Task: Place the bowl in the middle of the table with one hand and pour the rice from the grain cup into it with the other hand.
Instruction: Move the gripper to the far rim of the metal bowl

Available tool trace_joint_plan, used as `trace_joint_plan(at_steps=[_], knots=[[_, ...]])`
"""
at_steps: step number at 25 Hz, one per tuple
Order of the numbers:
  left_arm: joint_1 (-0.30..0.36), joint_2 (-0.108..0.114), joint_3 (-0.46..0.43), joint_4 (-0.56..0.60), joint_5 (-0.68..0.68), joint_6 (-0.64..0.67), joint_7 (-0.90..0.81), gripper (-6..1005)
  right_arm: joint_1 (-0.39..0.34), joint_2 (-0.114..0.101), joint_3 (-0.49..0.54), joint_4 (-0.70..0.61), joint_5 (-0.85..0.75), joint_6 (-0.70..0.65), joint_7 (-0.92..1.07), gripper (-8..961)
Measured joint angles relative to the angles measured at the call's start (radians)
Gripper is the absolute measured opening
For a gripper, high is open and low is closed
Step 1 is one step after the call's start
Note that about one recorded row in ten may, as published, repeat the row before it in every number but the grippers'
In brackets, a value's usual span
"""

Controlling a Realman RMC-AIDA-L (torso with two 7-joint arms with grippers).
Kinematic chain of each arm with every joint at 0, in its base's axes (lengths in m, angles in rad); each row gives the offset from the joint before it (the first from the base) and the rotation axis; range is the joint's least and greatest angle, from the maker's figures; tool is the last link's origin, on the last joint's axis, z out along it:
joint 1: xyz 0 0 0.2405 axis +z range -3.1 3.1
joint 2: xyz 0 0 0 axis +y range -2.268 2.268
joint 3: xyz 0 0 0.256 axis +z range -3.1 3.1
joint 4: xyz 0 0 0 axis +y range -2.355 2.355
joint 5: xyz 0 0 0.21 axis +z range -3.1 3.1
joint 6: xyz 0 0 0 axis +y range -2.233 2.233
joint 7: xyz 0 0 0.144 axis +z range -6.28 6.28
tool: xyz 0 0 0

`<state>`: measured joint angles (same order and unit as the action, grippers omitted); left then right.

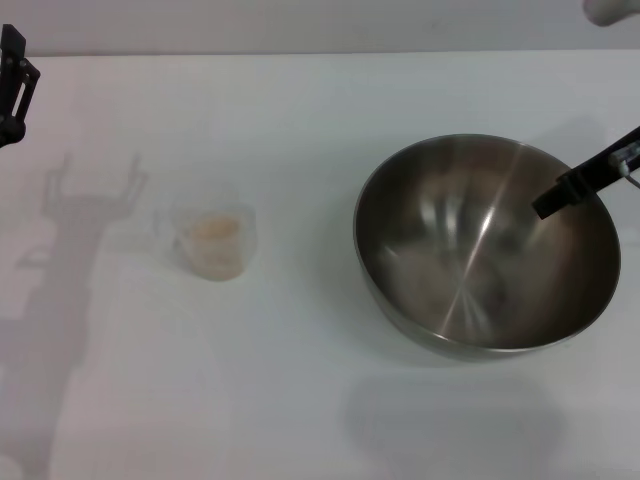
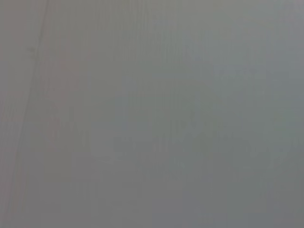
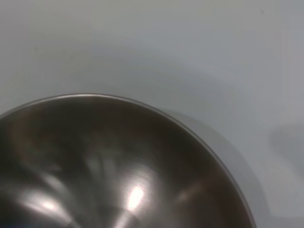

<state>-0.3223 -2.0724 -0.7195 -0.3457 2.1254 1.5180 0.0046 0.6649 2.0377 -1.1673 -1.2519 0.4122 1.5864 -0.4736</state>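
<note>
Bowl (image 1: 480, 270) right of grain cup (image 1: 215, 240), well apart

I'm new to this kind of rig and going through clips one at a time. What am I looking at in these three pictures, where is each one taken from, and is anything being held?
This is a two-armed robot with a grasping tool on each arm. The wide picture comes from a camera on its head, looking down at a white table. The other two come from cameras on the wrists.

On the table stand a big steel bowl, on the right, and a small clear cup holding rice, to its left.

The right tool is a dark finger reaching over the bowl's far right rim; I cannot tell whether it grips the rim. Its wrist camera looks straight down into the bowl. The left tool sits at the far left edge, away from the cup. Its wrist picture shows only a blank grey surface. The cup is not held.
</note>
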Motion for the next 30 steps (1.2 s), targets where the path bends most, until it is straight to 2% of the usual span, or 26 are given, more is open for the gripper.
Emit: trace_joint_plan(at_steps=[5, 16, 21, 25, 30], knots=[[0.000, 0.000, 0.000, 0.000, -0.001, 0.002, 0.000, 871, 0.009, 0.001, 0.000, 0.029, 0.001, -0.012, -0.017, 375], [0.000, 0.000, 0.000, 0.001, -0.001, 0.015, 0.000, 870, 0.010, 0.008, 0.003, 0.016, -0.005, -0.035, -0.037, 141], [-0.002, 0.001, 0.000, 0.001, -0.001, 0.017, 0.000, 870, 0.010, 0.010, 0.042, -0.016, -0.002, -0.046, -0.036, 46], [-0.004, 0.000, 0.000, 0.000, -0.001, 0.017, 0.000, 870, 0.010, 0.014, 0.104, -0.051, 0.005, -0.074, -0.036, 43], [-0.004, 0.000, 0.000, -0.002, -0.001, 0.022, 0.000, 871, 0.001, 0.016, 0.116, -0.073, 0.062, -0.116, -0.042, 24]])
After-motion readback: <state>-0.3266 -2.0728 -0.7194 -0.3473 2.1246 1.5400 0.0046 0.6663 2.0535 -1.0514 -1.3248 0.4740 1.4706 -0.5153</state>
